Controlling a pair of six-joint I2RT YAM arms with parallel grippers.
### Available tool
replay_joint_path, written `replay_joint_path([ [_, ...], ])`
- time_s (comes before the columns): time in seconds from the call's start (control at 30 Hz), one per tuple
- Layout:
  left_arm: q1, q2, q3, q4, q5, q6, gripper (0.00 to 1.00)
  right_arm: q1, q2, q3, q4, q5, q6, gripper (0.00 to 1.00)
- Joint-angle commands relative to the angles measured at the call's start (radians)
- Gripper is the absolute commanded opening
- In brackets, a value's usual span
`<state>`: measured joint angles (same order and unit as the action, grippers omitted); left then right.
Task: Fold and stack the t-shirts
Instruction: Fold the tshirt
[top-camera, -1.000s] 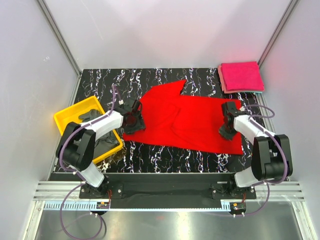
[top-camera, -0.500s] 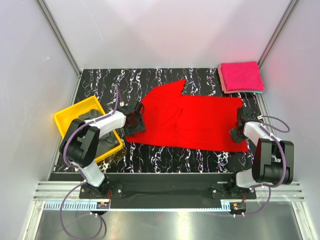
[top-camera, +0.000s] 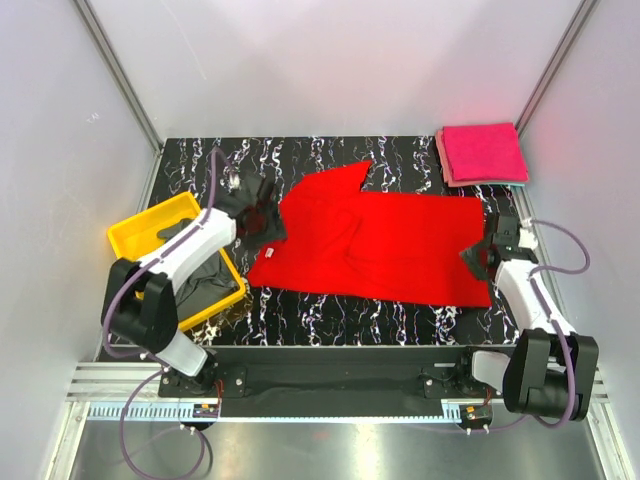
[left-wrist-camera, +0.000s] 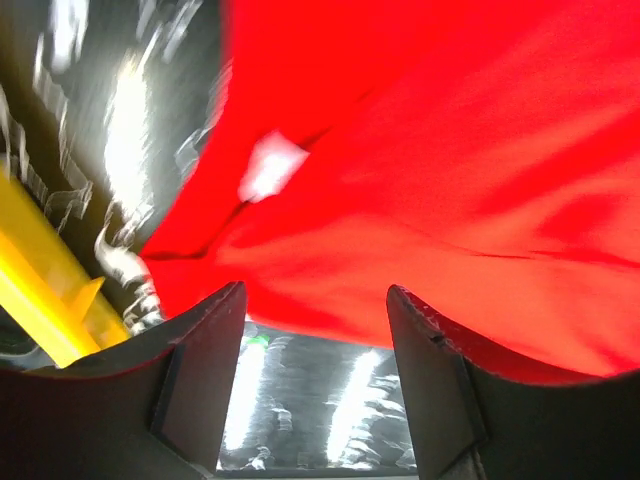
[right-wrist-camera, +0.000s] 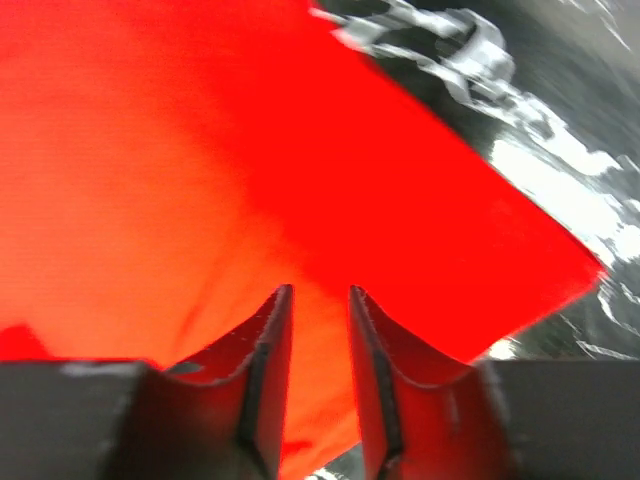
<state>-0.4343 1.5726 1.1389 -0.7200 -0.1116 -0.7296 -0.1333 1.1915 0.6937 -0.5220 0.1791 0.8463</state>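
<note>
The bright red t-shirt (top-camera: 390, 240) lies spread on the black marbled table (top-camera: 300, 155), with one sleeve pointing toward the back. My left gripper (top-camera: 265, 222) is open and empty at the shirt's left edge. In the left wrist view, bare table shows between the tips of the left gripper (left-wrist-camera: 315, 292), with the red shirt (left-wrist-camera: 450, 150) and its white neck label (left-wrist-camera: 272, 168) just beyond. My right gripper (top-camera: 476, 255) is over the shirt's right edge. In the right wrist view the right gripper (right-wrist-camera: 320, 292) has its jaws a small way apart above the red cloth (right-wrist-camera: 200, 150).
A folded stack of magenta-pink shirts (top-camera: 483, 152) sits at the back right corner. A yellow tray (top-camera: 135, 228) at the left edge holds a dark grey shirt (top-camera: 205, 282). The tray's rim also shows in the left wrist view (left-wrist-camera: 40, 305).
The right gripper rose a little above the shirt's right edge, and the right arm swung outward. The left gripper drew up off the shirt's left edge.
</note>
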Motion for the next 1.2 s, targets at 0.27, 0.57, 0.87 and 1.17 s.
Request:
replay_joint_path([
  [0.27,0.213,0.194,0.387,0.336,0.37,0.269,0.64,-0.046,0.244,0.319,0.247,-0.315,-0.329,0.66],
  [0.57,0.264,0.636,0.82,0.315,0.509,0.332,0.63,-0.129,0.513,0.59,0.162,-0.446,-0.556,0.67],
  [0.87,0.256,0.866,0.97,0.474,0.526,0.173,0.62,-0.158,0.588,0.618,0.261,-0.49,-0.529,0.66],
  [1.17,0.203,1.004,1.081,0.47,0.436,0.194,0.62,-0.219,0.7,0.679,0.209,-0.588,-0.532,0.69],
])
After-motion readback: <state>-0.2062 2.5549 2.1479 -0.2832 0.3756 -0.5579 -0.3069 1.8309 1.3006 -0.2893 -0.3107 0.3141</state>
